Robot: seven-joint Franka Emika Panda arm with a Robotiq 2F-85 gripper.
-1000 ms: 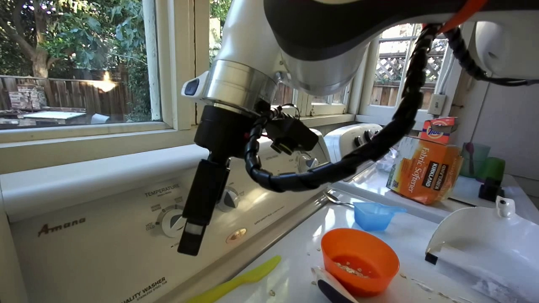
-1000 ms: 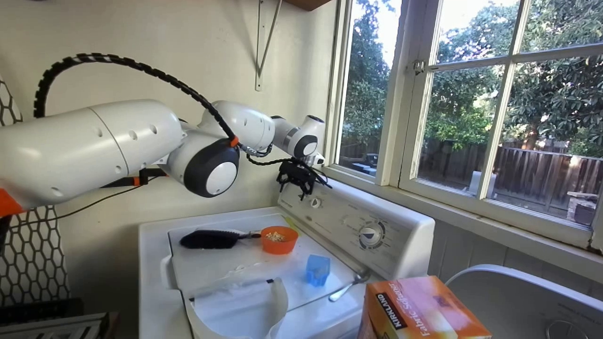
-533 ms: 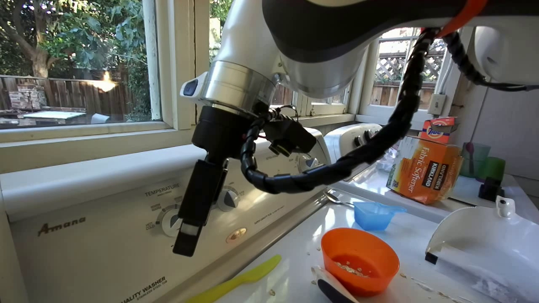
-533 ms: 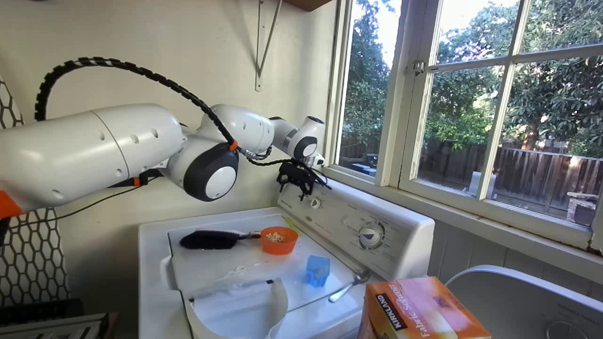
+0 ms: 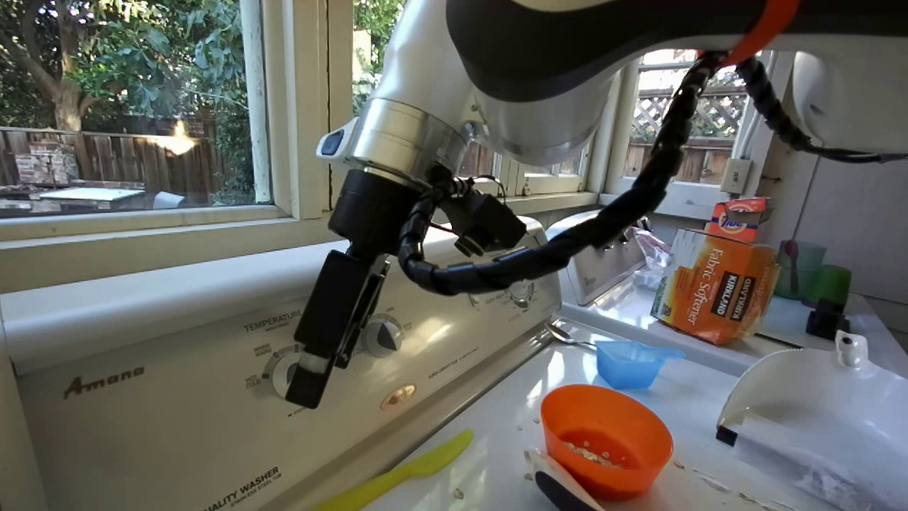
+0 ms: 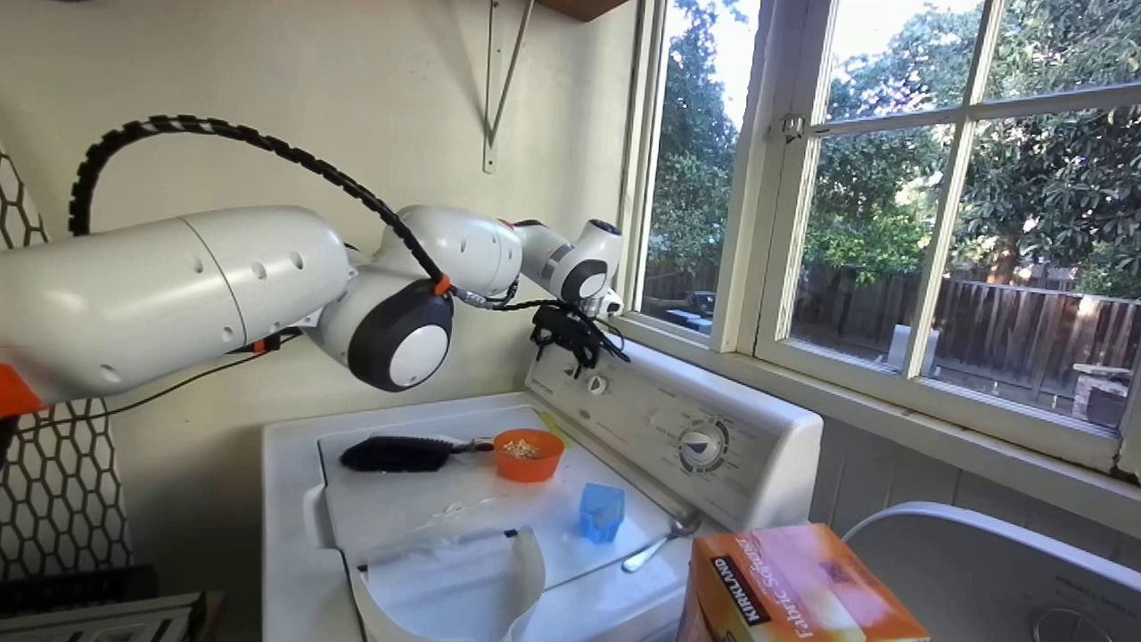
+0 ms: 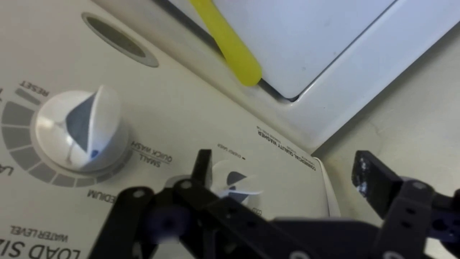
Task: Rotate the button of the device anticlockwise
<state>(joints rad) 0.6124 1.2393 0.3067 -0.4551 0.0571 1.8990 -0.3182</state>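
The washing machine has a slanted white panel [image 5: 177, 433], also in view [image 6: 767, 419]. The button, its biggest knob with a wide ring of marks, shows at the panel's end in both exterior views [image 5: 521, 292] [image 6: 700, 446]; the cable hides part of its surroundings in an exterior view. It is out of the wrist view. My gripper [image 5: 325, 377] [image 6: 562, 354] [image 7: 284, 167] is open and empty, pointing down in front of the panel's opposite end, well away from the button. In an exterior view its fingers partly cover the temperature knob [image 7: 230, 171]; contact cannot be told.
The smaller load size knob [image 5: 383, 335] [image 7: 81, 129] lies between gripper and button. On the washer lid are a yellow utensil [image 5: 418, 465], an orange bowl [image 5: 610, 440], a blue cup [image 5: 631, 362], a spoon [image 6: 660, 544] and a dustpan [image 6: 446, 580]. A softener box [image 6: 793, 580] stands nearby.
My gripper has risen slightly and tilted, its fingertips now higher before the temperature knob. The arm's wrist has shifted a little toward the window; its upper links are lower. The knobs look unchanged.
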